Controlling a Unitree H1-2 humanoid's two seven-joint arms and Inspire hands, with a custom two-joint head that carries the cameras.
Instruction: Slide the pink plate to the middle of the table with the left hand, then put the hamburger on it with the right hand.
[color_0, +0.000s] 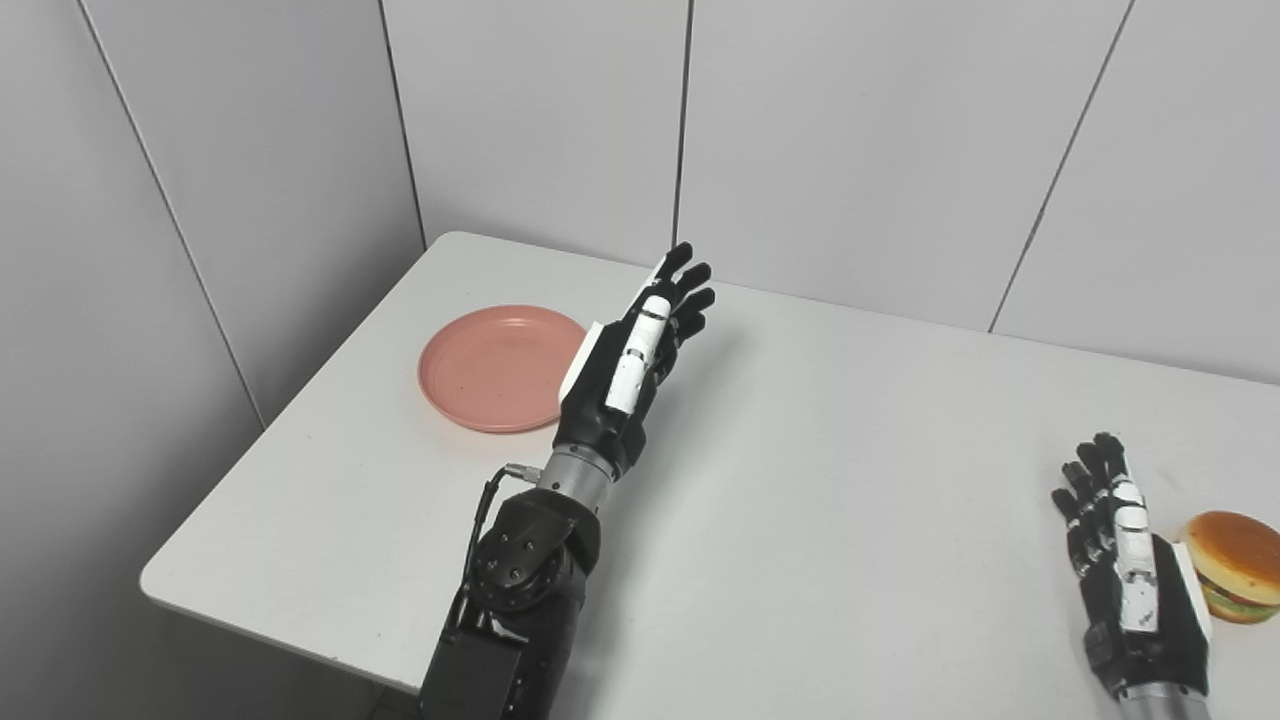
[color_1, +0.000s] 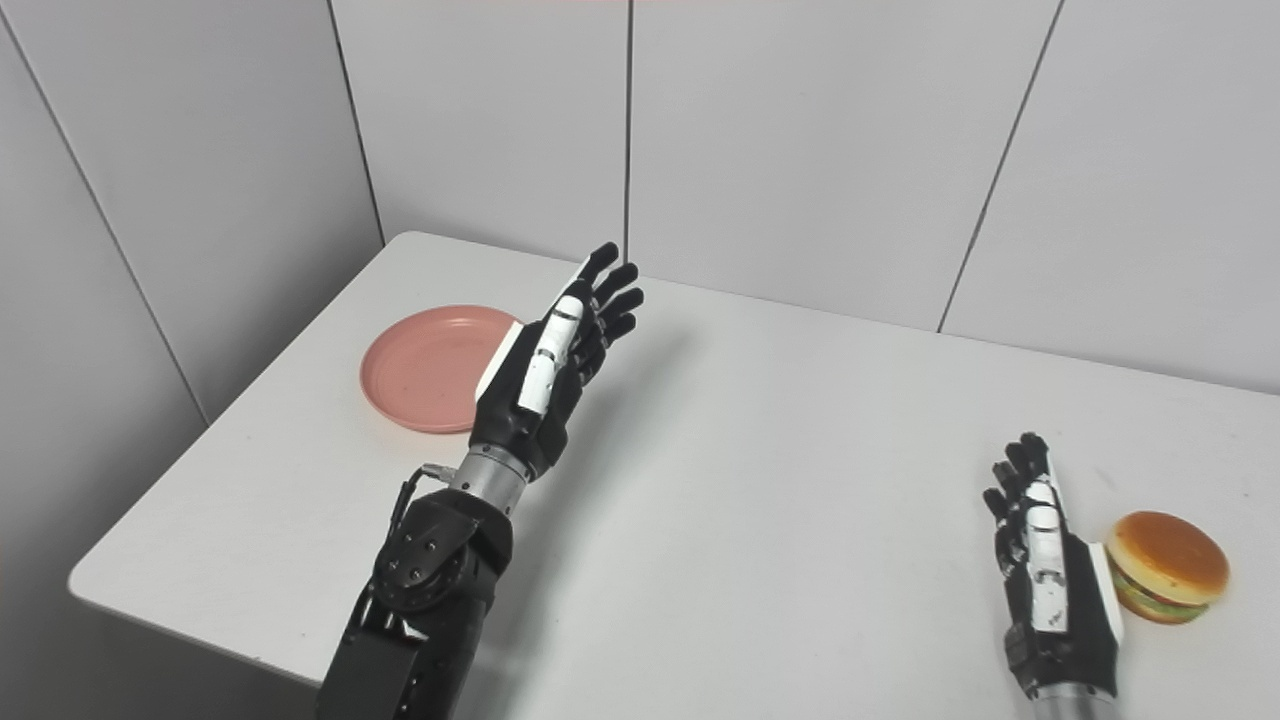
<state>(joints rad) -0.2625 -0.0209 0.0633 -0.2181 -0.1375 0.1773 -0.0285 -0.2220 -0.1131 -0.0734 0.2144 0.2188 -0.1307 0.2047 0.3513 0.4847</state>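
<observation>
The pink plate (color_0: 495, 365) lies flat near the table's left edge, toward the back. My left hand (color_0: 635, 360) is open, fingers straight, raised above the table just right of the plate's right rim, and hides a sliver of it. The hamburger (color_0: 1235, 565) sits on the table at the far right, near the front. My right hand (color_0: 1130, 560) is open and empty, just left of the hamburger, apart from it. Both also show in the right eye view: the plate (color_1: 425, 365), the hamburger (color_1: 1168, 565).
The white table (color_0: 850, 480) has its left edge and front left corner (color_0: 150, 580) in view. Grey wall panels stand close behind and to the left. Nothing else lies on the table between the two hands.
</observation>
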